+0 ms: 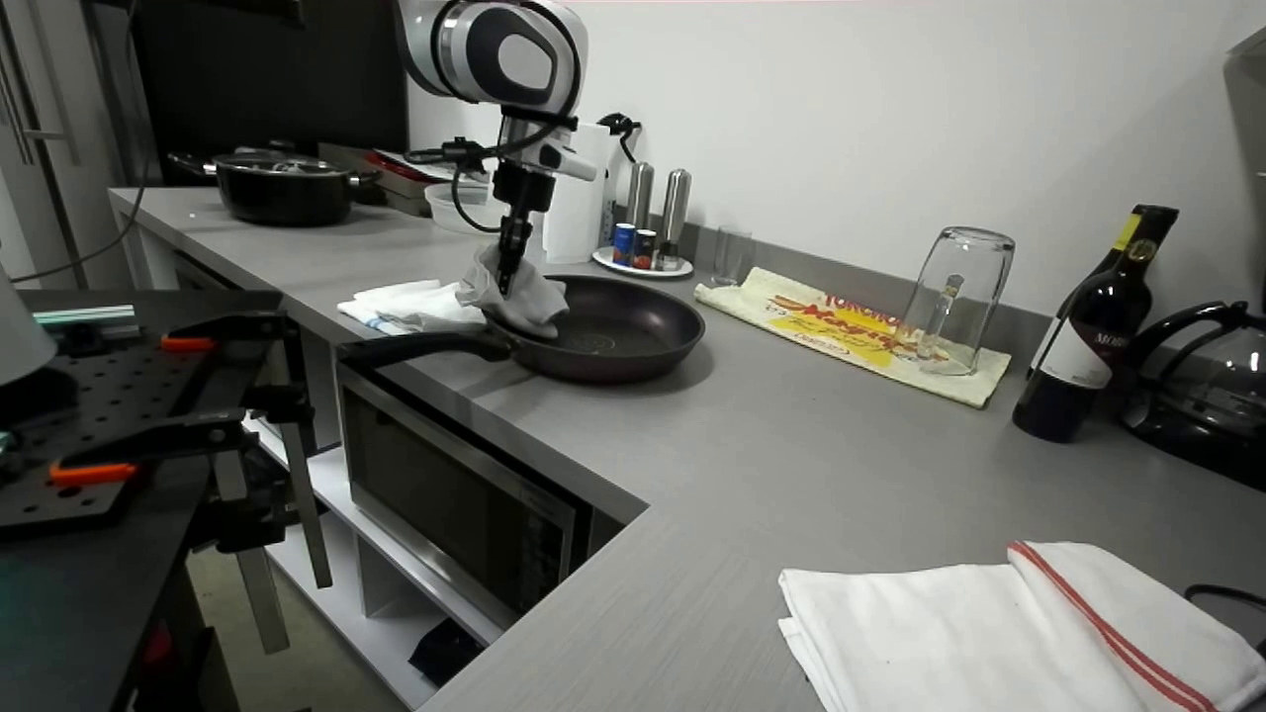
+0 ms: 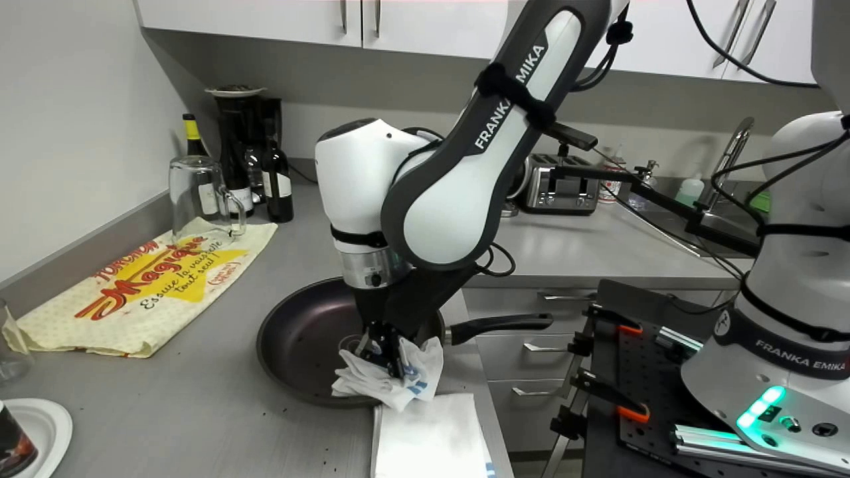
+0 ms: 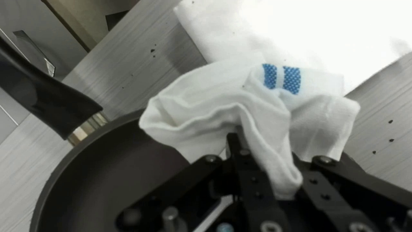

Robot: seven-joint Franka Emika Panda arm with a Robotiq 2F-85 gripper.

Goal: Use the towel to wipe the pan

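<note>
The dark frying pan shows in both exterior views [image 1: 633,331] [image 2: 299,325] and in the wrist view [image 3: 106,187]. It lies on the counter, its black handle reaching past the edge. My gripper [image 1: 507,277] is shut on a crumpled white towel with blue stripes [image 1: 534,299], which bunches between the fingers. The towel [image 2: 422,365] hangs over the pan's rim near the handle, partly inside the pan. In the wrist view the gripper [image 3: 264,154] has the towel [image 3: 206,93] between its fingers; the towel hides one fingertip. The gripper is not pressing on the pan's floor.
A folded white cloth [image 2: 431,435] lies beside the pan, under the towel. A yellow printed cloth [image 2: 153,292] with an upturned glass mug [image 2: 199,206] lies along the wall. A white plate [image 1: 603,259] with shakers stands behind the pan. A black pot [image 1: 282,188] stands farther along.
</note>
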